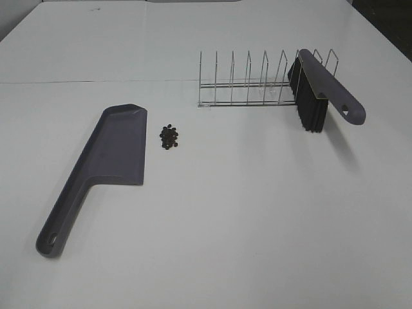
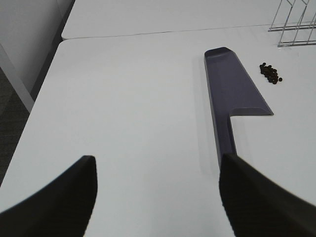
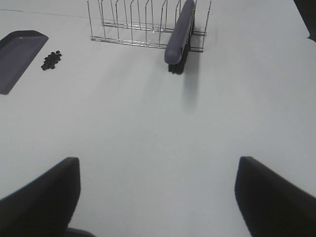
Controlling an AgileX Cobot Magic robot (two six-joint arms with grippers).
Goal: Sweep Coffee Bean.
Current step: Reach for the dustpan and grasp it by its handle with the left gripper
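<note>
The coffee bean is heaped beside the dustpan — the brush is propped against the rack; both arms' jaws are held apart.

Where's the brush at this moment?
Exterior high view: the brush sits right of centre, propped at the right end of the wire rack, well apart from the beans and dustpan.

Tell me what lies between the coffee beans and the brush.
Only bare table between the coffee beans and brush, clearest in the exterior high view.
</note>
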